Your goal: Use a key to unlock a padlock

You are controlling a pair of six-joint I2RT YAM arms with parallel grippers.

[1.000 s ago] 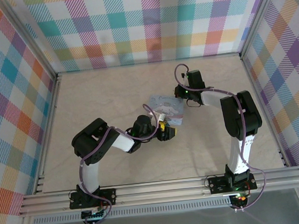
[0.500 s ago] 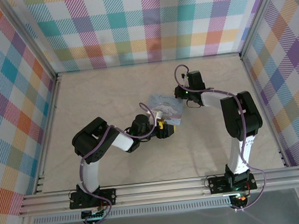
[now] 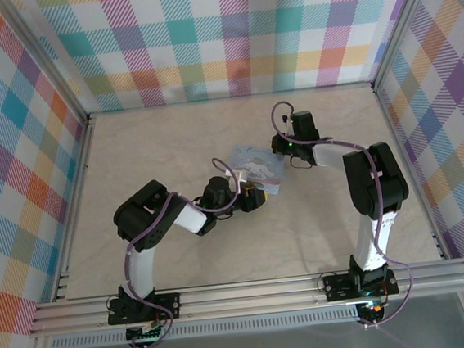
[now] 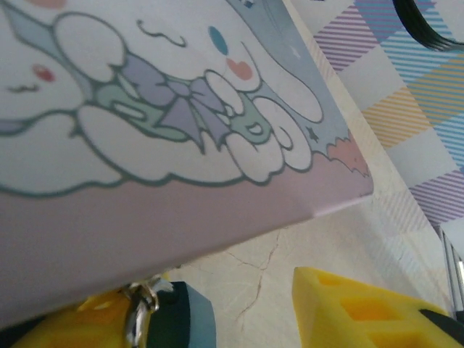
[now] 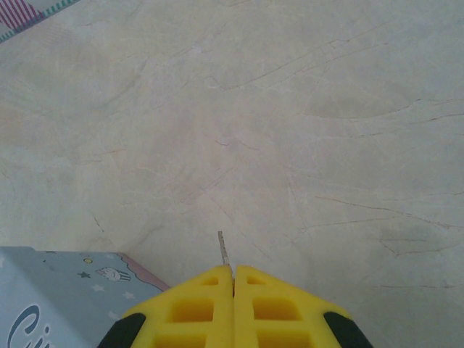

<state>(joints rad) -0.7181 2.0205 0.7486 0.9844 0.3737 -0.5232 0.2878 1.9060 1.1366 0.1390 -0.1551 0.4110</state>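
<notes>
The pale blue cartoon-printed tin lies mid-table, and its pink-edged lid is close below my left gripper's camera. The padlock, a small dark block with a metal shackle, hangs at the tin's near rim, against my left gripper's left finger. The left gripper is open, and bare table shows between the padlock and its right finger. My right gripper is at the tin's far right corner, shut on the key, whose thin metal blade pokes out past the fingertips.
Plaid walls enclose the marble-look table on three sides. An aluminium rail runs along the near edge by the arm bases. Open tabletop lies beyond the right gripper and to the left of the tin.
My left gripper has moved forward and slightly left to the tin's near edge, and its jaws have narrowed. The right arm has not moved.
</notes>
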